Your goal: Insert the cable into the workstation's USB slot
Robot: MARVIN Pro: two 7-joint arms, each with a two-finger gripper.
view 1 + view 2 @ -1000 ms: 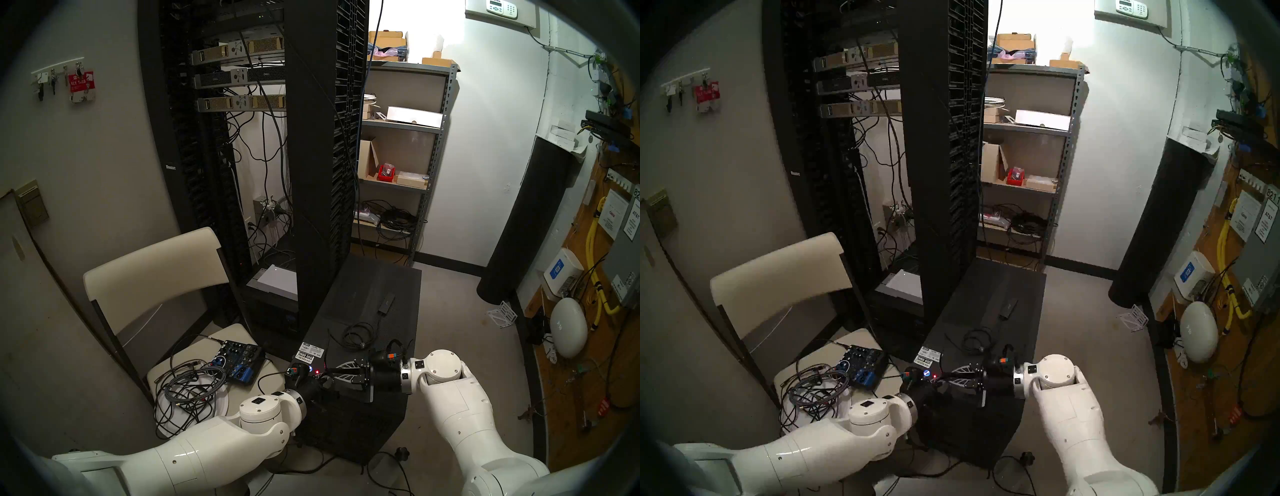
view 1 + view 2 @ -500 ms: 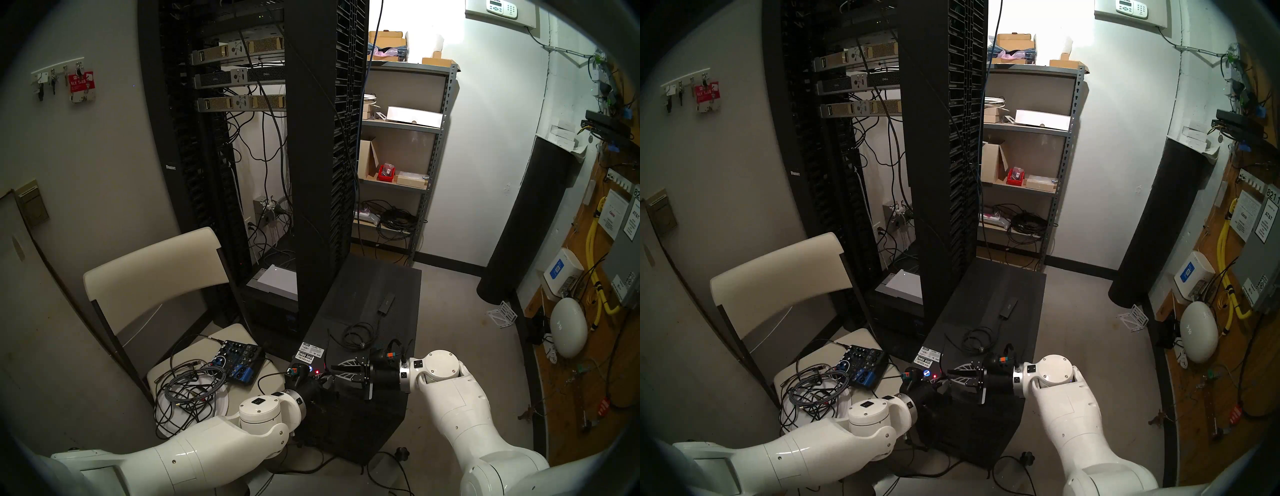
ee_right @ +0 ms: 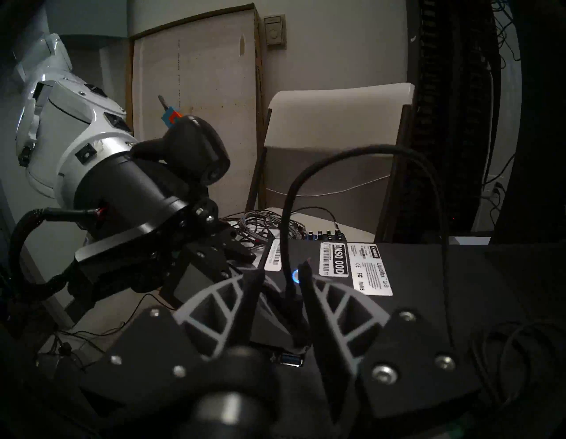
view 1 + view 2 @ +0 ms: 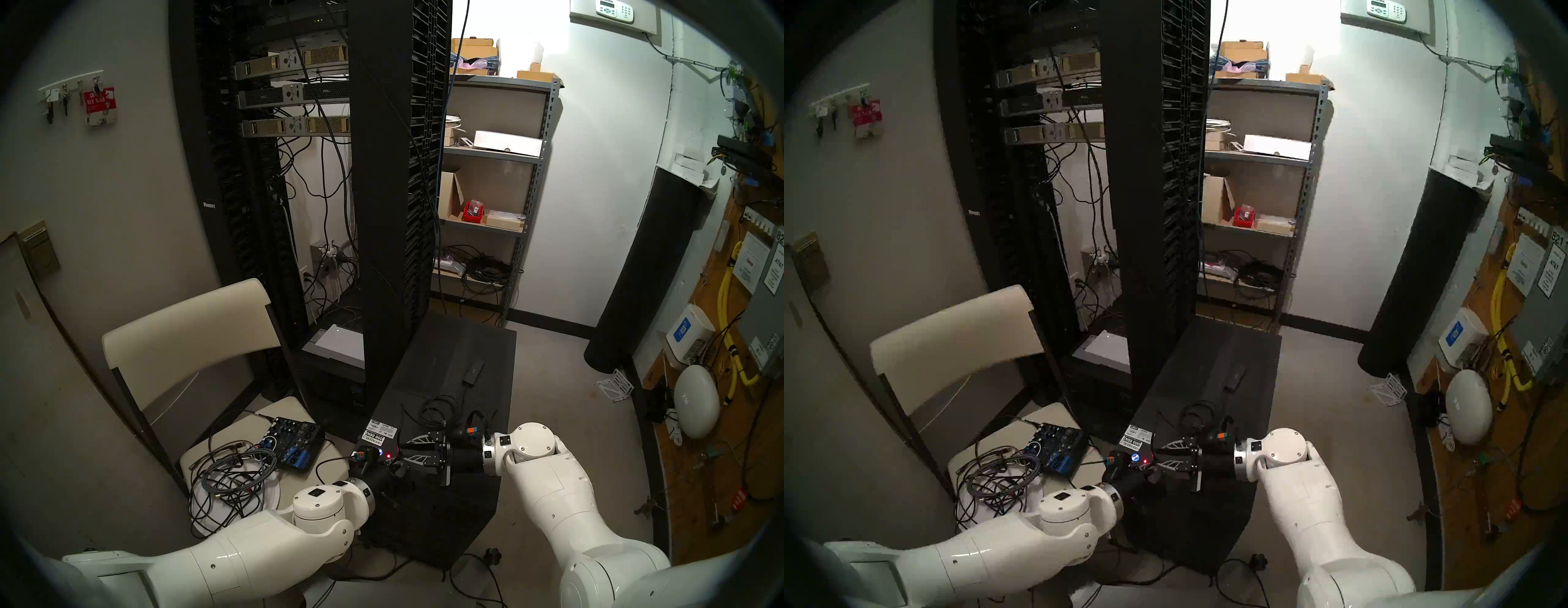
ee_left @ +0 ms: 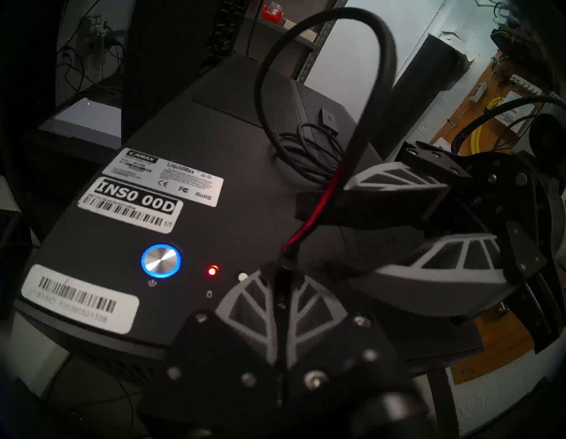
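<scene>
Our cable (image 5: pixel 309 220) arches up from its plug, pinched in our left gripper (image 5: pixel 283 294) at the near front edge of the workstation (image 5: pixel 232 144), right of the red light (image 5: pixel 212 271); its coil and adapter box (image 4: pixel 474 370) lie farther back on top. Our right gripper (image 3: pixel 283 286) has spread its fingers over the last second and edged nearer, now straddling the cable unclamped — likely a handover or regrip before insertion. It reaches in level from the right; the left slants down.
</scene>
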